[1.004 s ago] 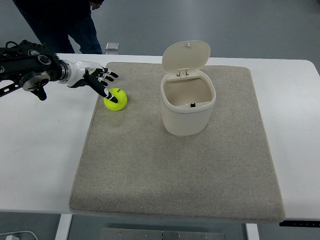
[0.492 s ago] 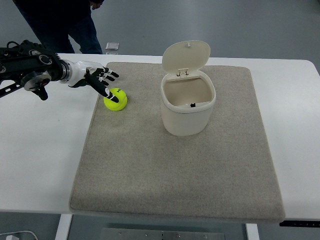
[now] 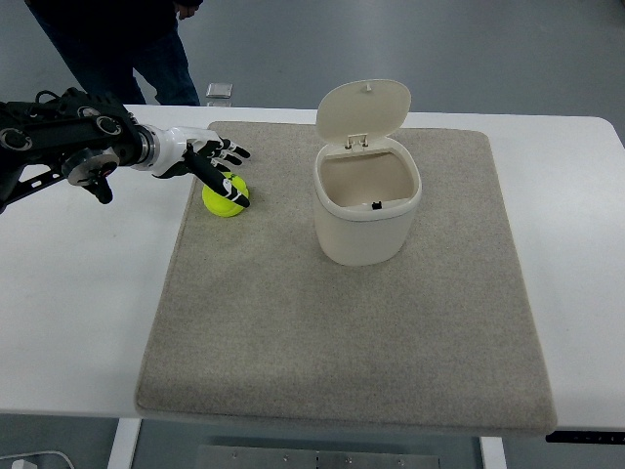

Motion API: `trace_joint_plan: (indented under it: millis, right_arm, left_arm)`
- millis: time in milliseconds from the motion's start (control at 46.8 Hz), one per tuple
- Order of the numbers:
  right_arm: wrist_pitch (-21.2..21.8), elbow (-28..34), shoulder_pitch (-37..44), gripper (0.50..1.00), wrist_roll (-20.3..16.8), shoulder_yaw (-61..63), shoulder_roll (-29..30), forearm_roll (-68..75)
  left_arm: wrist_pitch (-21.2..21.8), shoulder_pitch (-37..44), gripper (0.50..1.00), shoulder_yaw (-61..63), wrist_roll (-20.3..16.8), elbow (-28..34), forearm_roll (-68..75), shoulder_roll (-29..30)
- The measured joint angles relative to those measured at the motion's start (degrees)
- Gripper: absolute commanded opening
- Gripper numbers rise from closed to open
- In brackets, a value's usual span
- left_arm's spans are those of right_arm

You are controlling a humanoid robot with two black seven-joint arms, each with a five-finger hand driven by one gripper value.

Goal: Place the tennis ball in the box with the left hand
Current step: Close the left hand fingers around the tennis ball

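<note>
A yellow-green tennis ball [image 3: 221, 198] lies on the beige mat [image 3: 342, 322] near its far left corner. My left hand [image 3: 217, 168] comes in from the left edge and hovers over the ball, fingers spread, one dark finger reaching across the ball's top to its right side. It holds nothing. The box is a cream bin [image 3: 367, 203] with its hinged lid [image 3: 363, 108] standing up, its inside empty, to the right of the ball. The right arm does not show.
The mat covers most of a white table [image 3: 68, 303]. A person in dark trousers [image 3: 127, 49] stands beyond the table's far left edge. A small grey object [image 3: 219, 91] lies on the floor behind the table.
My left hand has moved right, from partly over the ball to further across it. The ball and the bin have stayed where they were.
</note>
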Motion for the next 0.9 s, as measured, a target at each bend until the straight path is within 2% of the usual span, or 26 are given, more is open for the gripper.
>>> trace_joint_plan:
  millis: [898]
  right_arm:
    - [0.0, 0.0, 0.0, 0.94, 0.0, 0.0, 0.0, 0.0]
  left_arm:
    - [-0.1, 0.0, 1.0, 2.0, 0.9, -1.3, 2.7, 1.6]
